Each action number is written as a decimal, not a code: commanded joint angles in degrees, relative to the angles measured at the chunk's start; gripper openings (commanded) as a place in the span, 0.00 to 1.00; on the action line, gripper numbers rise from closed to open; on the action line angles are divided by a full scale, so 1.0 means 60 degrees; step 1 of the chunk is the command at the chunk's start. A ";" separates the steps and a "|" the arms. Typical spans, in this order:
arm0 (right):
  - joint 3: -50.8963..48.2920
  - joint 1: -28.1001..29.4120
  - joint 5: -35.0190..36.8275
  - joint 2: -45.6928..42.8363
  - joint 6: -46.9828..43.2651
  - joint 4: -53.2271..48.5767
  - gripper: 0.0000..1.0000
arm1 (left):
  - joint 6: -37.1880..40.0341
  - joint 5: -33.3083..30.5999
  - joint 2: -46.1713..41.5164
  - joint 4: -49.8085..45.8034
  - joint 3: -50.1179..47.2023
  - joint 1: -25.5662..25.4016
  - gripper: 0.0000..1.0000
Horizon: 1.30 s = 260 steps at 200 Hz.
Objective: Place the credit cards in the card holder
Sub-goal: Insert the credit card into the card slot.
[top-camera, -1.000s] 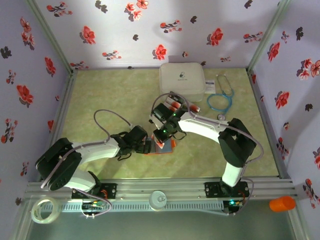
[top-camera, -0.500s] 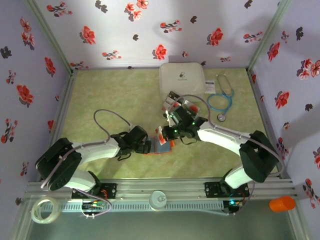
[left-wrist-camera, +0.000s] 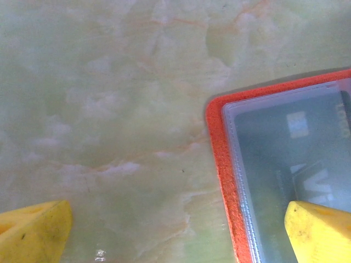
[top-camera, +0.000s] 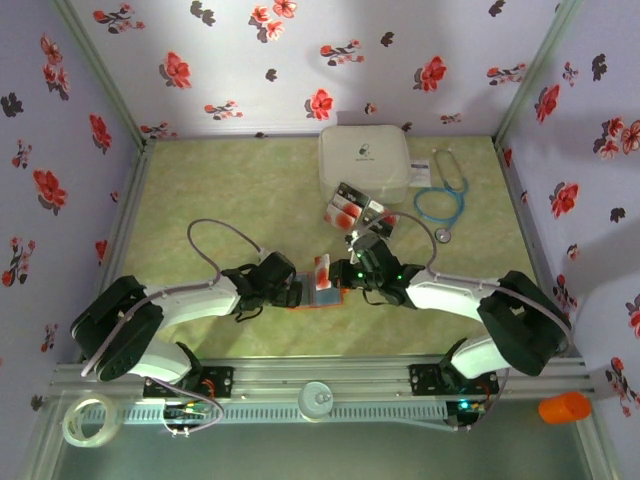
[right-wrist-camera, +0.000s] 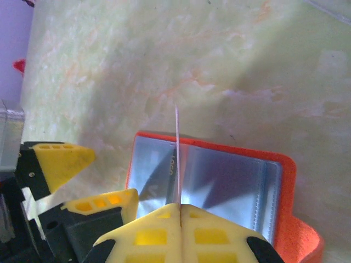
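Observation:
The orange card holder (top-camera: pixel 330 300) lies open on the table, its clear pockets facing up (right-wrist-camera: pixel 230 181). One credit card (left-wrist-camera: pixel 296 142) sits inside the left pocket. My right gripper (right-wrist-camera: pixel 180 204) is shut on another credit card (right-wrist-camera: pixel 177 142), which stands on edge just above the holder's middle fold. The held card (top-camera: pixel 322 272) shows red and pale from above. My left gripper (left-wrist-camera: pixel 175 241) is open at the holder's left edge. One of its yellow fingertips (left-wrist-camera: pixel 318 230) is over the left pocket, the other (left-wrist-camera: pixel 33 230) over bare table. More credit cards (top-camera: pixel 345 208) lie beside the white case.
A big white rounded case (top-camera: pixel 363 160) stands at the back, with a blue stethoscope (top-camera: pixel 440 200) to its right. Outside the table front are an orange cylinder (top-camera: pixel 565 407) and a tape roll (top-camera: pixel 85 420). Flowered walls close three sides.
The right arm has swung its wrist and forearm toward the near right, keeping the held card over the holder. The left arm has not moved.

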 commanded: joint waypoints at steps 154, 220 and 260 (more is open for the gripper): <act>-0.0590 0.0297 0.0277 0.1061 0.0960 0.2327 0.00 | -0.0083 -0.0282 -0.0027 -0.0322 -0.0092 -0.0113 1.00; -0.0743 0.0299 0.0057 0.1348 0.1222 0.2850 0.00 | -0.0106 -0.0278 -0.0040 -0.0336 -0.0100 -0.0114 1.00; -0.0832 0.0315 -0.0058 0.1418 0.1284 0.2976 0.00 | -0.0094 -0.0277 -0.0011 -0.0314 -0.0087 -0.0118 1.00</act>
